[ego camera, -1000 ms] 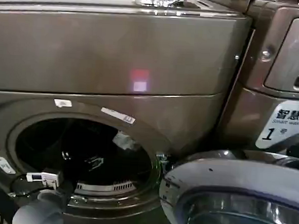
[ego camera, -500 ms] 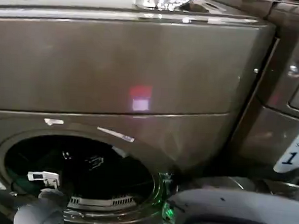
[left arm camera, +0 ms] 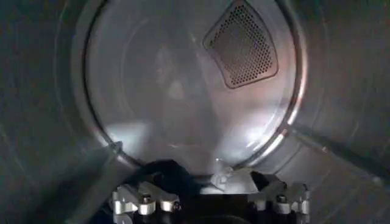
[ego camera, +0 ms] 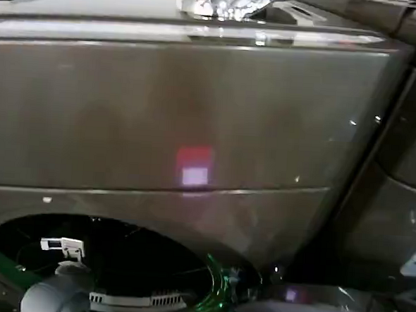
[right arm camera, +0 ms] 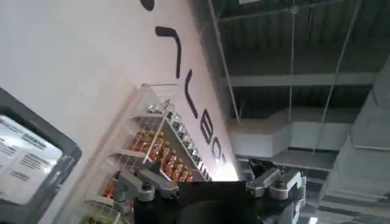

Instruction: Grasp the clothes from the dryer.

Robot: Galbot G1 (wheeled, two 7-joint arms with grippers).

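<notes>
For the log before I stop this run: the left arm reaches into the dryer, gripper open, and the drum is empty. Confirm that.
The drum is not empty. The left wrist view shows the clothes, a dark piece and a pale one, lying on the drum floor just beyond the open left gripper. The rest holds: in the head view the left arm reaches into the dryer.

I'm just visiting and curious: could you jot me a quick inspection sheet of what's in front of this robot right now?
Surface: nothing seen.
Job's things: dryer, bronze-brown, porthole open; clothes, dark and pale fabric low in the drum.
Clutter: shiny object on the dryer top.
Grippers: left gripper inside the drum, open, just short of the clothes; right gripper open, raised, facing a wall and ceiling.
Cables: nothing seen.
Surroundings: wire rack of small items on the wall.
</notes>
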